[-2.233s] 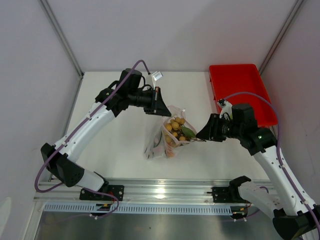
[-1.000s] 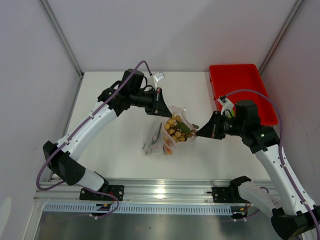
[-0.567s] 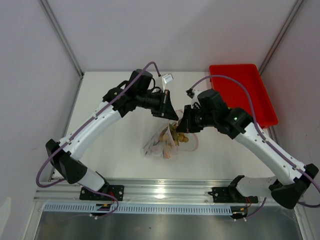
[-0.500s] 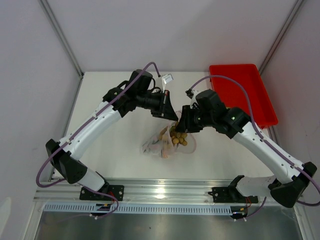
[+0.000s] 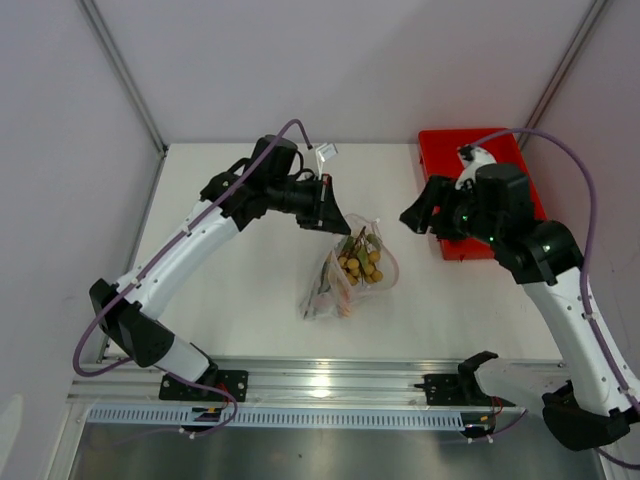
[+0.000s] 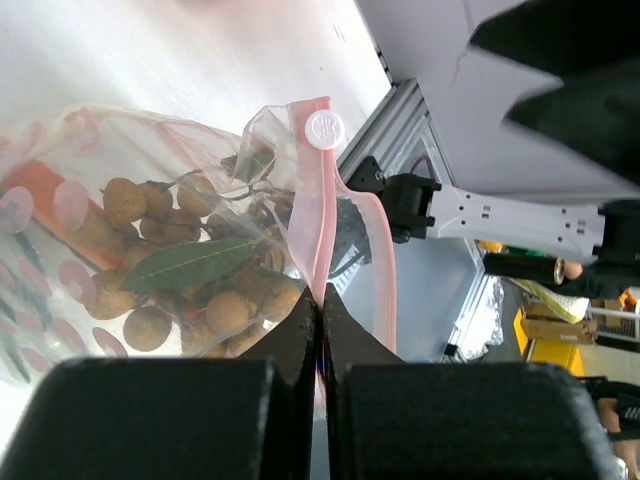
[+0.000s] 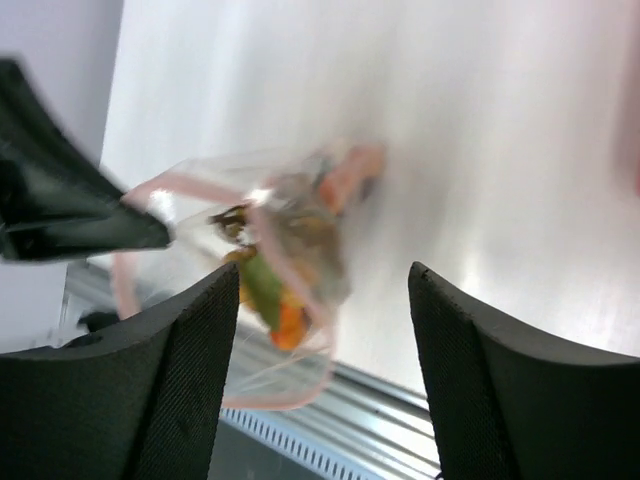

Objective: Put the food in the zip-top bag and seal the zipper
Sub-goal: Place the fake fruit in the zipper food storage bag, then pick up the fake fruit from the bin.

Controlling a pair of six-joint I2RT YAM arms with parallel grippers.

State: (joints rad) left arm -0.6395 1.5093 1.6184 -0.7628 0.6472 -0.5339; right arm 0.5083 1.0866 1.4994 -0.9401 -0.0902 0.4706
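The loading part of the task is not done yet. The clear thin plastic bag printed with pink-red dots (image 5: 362,268) hangs just below the left gripper (image 6: 320,302). Inside it are a bunch of small tan round fruits (image 6: 228,310) with a green leaf (image 6: 190,265) and an orange-red piece (image 6: 40,190). The other food items cannot be told apart through the plastic. Not all the food is inside the bag: a green item is still in the red tray.

The left gripper is closed tight on the thin pinkish-red zipper strip (image 6: 308,230) at the bag's mouth, pinching it between both fingers. It holds that edge up, while the bag's lower part seems to rest on the white table (image 5: 230,290). The right gripper (image 7: 323,275) stands wide apart with nothing between its fingers. It is well away from the bag, on the side toward the red plastic tray (image 5: 480,160).

The sealing is also left to do. In the left wrist view the strip splits into two bands that bow apart beyond the gripper, so the mouth gapes open — the zipper is not pressed shut along its length. A small white round tab (image 6: 325,130) sits at the strip's far end.
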